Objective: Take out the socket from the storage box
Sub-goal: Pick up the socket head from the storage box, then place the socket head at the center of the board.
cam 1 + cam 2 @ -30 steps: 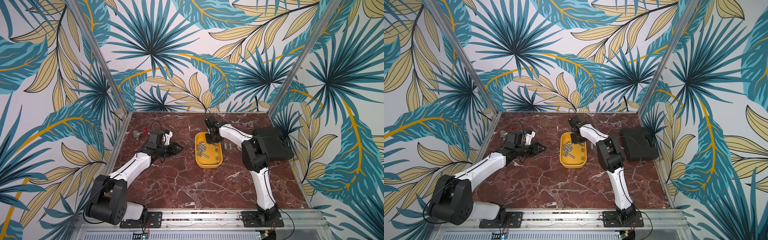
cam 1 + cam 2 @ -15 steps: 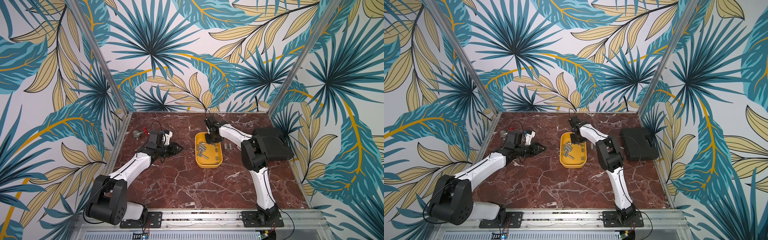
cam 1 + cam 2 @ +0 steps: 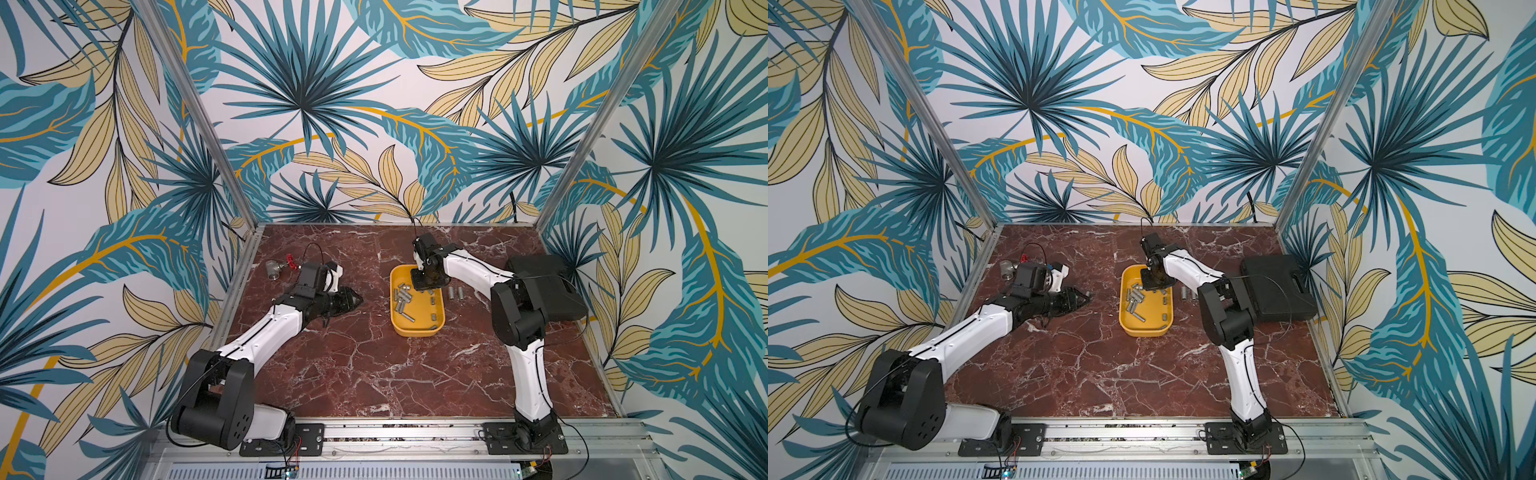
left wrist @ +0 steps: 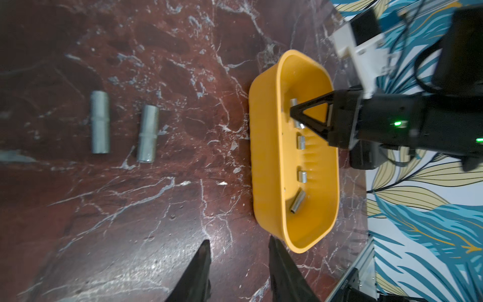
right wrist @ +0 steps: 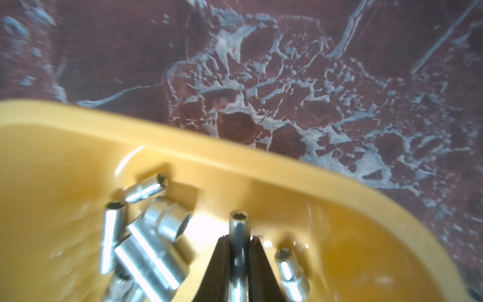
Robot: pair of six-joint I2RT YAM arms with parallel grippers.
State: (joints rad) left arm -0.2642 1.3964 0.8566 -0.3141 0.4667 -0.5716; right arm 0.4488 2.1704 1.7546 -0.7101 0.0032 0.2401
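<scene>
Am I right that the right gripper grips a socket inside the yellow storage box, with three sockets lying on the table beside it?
Nearly: the left wrist view shows two sockets on the table beside the storage box, not three.

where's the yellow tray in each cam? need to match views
Both top views: tray mid-table, between the arms.
Left wrist: tray just ahead of the left claw, off to one side.
Right wrist: tray rim curves across the picture, table beyond.
Landmark: right claw shut on a socket inside the tray.
</scene>
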